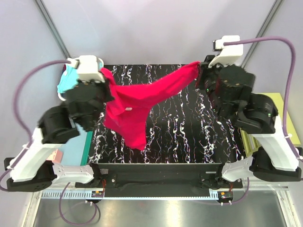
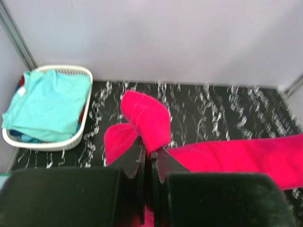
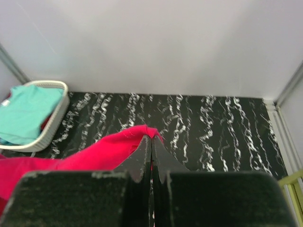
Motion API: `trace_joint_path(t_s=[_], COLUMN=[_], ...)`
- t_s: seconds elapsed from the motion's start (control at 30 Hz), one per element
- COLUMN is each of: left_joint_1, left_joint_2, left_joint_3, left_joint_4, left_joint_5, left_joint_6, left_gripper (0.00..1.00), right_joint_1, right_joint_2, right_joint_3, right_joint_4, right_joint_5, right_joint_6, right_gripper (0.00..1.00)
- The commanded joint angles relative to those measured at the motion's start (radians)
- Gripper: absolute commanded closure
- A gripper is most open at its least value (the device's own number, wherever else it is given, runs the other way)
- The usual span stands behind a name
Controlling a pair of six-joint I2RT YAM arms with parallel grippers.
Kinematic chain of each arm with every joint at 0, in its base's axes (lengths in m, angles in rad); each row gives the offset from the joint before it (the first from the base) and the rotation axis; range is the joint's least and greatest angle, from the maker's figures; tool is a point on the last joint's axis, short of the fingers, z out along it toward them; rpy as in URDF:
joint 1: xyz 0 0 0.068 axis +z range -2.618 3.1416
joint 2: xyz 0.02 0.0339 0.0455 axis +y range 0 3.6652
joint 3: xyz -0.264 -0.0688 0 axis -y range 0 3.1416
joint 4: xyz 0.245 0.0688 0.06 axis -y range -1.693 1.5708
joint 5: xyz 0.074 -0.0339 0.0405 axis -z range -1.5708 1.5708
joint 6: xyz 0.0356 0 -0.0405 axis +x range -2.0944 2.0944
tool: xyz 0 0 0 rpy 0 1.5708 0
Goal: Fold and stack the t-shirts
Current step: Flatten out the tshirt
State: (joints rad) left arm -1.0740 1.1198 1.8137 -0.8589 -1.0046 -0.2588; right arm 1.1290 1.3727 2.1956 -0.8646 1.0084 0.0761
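**Here, the crimson t-shirt (image 1: 137,101) hangs between two clenched grippers**

Top external view. The left gripper (image 1: 106,77) pinches one end of the crimson t-shirt at the far left of the black, white-veined table (image 1: 189,132). The right gripper (image 1: 199,72) pinches the opposite end at the far right. The cloth runs between them as a narrow band on the right and widens toward the left. Its loose bulk sags to a point over the front left part of the table. The turquoise t-shirt (image 1: 68,80) shows at the far left edge, partly hidden behind the left arm. A yellow-green block (image 1: 285,105) lies off the table's right side, behind the right arm.

Left wrist view. The left gripper (image 2: 150,158) has its jaws pressed together on a bunched fold of the crimson t-shirt (image 2: 147,118). The fold rises above the fingertips, and a long strip leads off to the right. The turquoise t-shirt (image 2: 47,101) lies heaped in a white basket (image 2: 85,113) at the table's far left corner, well apart from the gripper.

Right wrist view. The right gripper (image 3: 152,143) is likewise closed tight, a corner of the crimson t-shirt (image 3: 94,151) caught at its tips. The cloth trails away to the left. The basket (image 3: 52,123) with the turquoise t-shirt (image 3: 23,113) sits at the far left.
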Motion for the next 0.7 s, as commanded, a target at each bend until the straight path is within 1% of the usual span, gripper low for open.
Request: trace_joint_path(t_s=[0.0,0.07,0.1,0.13,0.17,0.27,0.4,0.53,0.67], left_joint_1=[0.025,0.049,0.063,0.077,0.112,0.186,0.253,0.307,0.351], left_joint_2=[0.015,0.017,0.017,0.017,0.015,0.015,0.038,0.122,0.198], left_joint_3=[-0.163,-0.27,-0.298,-0.327,-0.38,-0.454,-0.502,-0.505,-0.525], left_joint_4=[0.044,0.07,0.076,0.099,0.115,0.172,0.253,0.305,0.359], left_joint_5=[0.069,0.09,0.099,0.125,0.141,0.195,0.233,0.264,0.297], left_joint_6=[-0.086,-0.126,-0.141,-0.149,-0.154,-0.154,-0.123,-0.103,-0.099], left_gripper=[0.96,0.96,0.96,0.96,0.97,0.98,0.98,0.98,0.98], right_joint_1=[-0.07,-0.109,-0.153,-0.17,-0.185,-0.228,-0.299,-0.391,-0.431], right_joint_2=[-0.038,-0.052,-0.061,-0.061,-0.06,-0.051,-0.003,0.067,0.167], right_joint_3=[-0.188,-0.247,-0.298,-0.316,-0.335,-0.391,-0.425,-0.454,-0.485], right_joint_4=[0.019,0.016,0.018,0.018,0.024,0.068,0.111,0.159,0.226], right_joint_5=[-0.091,-0.143,-0.189,-0.208,-0.232,-0.275,-0.35,-0.433,-0.497], right_joint_6=[0.152,0.194,0.209,0.232,0.237,0.234,0.24,0.255,0.263], right_gripper=[1.0,1.0,1.0,1.0,1.0,1.0,1.0,1.0,1.0])
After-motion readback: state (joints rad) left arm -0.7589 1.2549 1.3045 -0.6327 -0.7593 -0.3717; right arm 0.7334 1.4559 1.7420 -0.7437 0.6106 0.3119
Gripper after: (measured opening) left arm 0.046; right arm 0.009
